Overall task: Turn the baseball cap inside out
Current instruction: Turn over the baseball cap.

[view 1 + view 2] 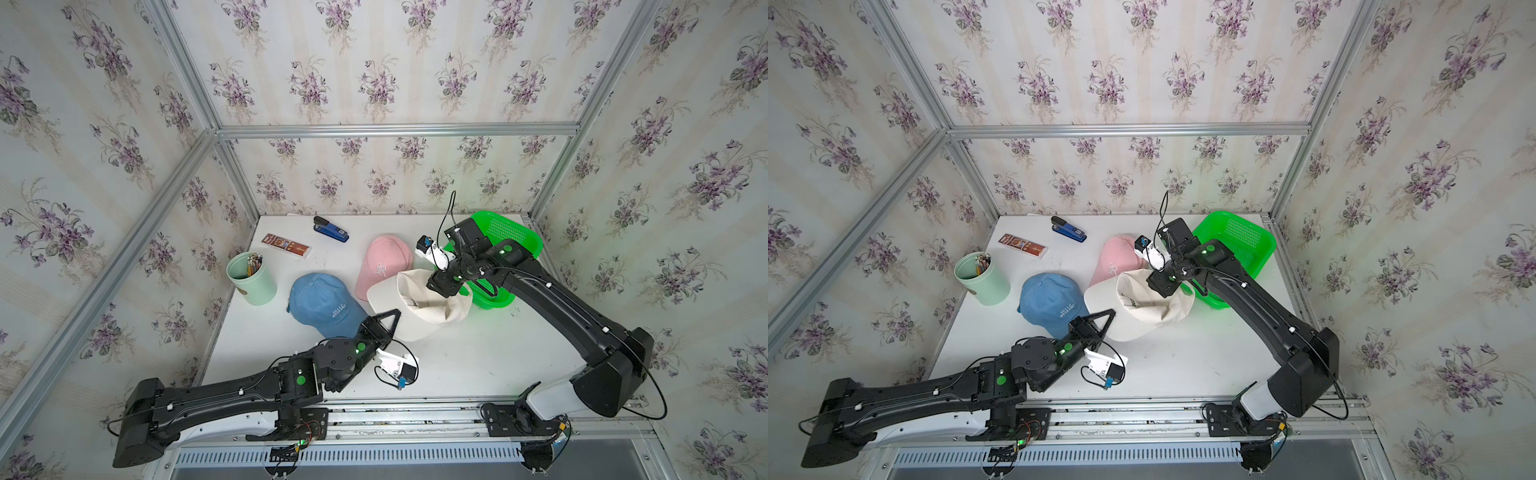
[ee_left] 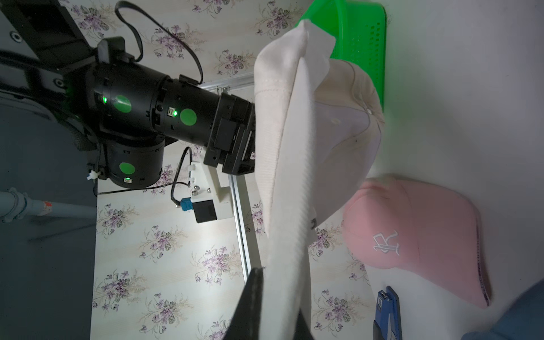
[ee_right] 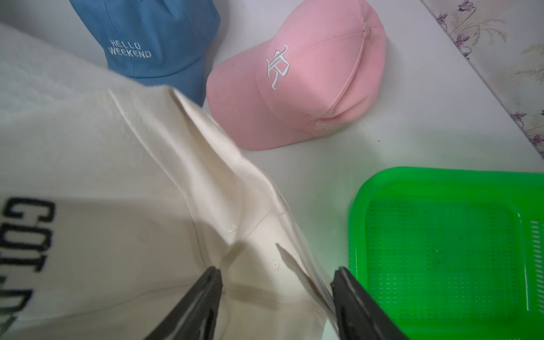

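Note:
The baseball cap is cream with dark lettering and is held up over mid-table, clear of the top and crumpled. My left gripper is shut on its brim; in the left wrist view the brim runs up from between the jaws of the left gripper to the crown. My right gripper is at the crown's far side. In the right wrist view the right gripper is open, its fingers wide apart, with the cap's cream fabric lying between and under them.
A pink cap and a blue cap lie just behind and left of the cream one. A green basket stands at the back right under the right arm. A mint cup of pencils, a flat box and a blue stapler sit at the back left.

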